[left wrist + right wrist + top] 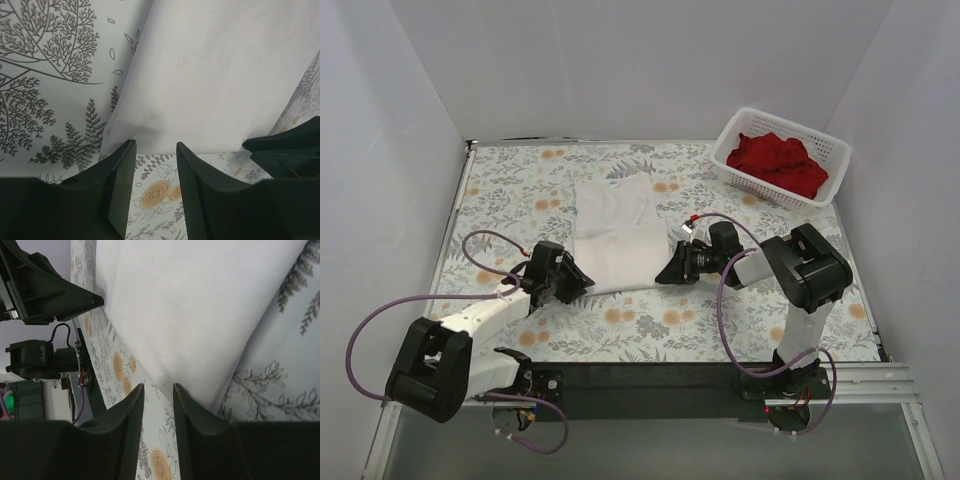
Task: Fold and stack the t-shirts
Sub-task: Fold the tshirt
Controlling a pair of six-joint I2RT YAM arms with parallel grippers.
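Observation:
The white t-shirt (617, 232) lies folded into a long panel on the floral table, its near hem facing me. It fills the upper part of the left wrist view (210, 75) and the right wrist view (200, 305). My left gripper (582, 283) sits low at the hem's near left corner, open and empty, with its tips (155, 147) just over the cloth's edge. My right gripper (665, 274) sits at the near right corner, narrowly open and empty (158, 388), with one fingertip at the cloth edge. The red t-shirts (775, 160) lie crumpled in the basket.
A white lattice basket (757, 188) stands at the back right corner. White walls enclose the table on three sides. Purple cables loop from both arms over the near table. The two grippers face each other across the hem.

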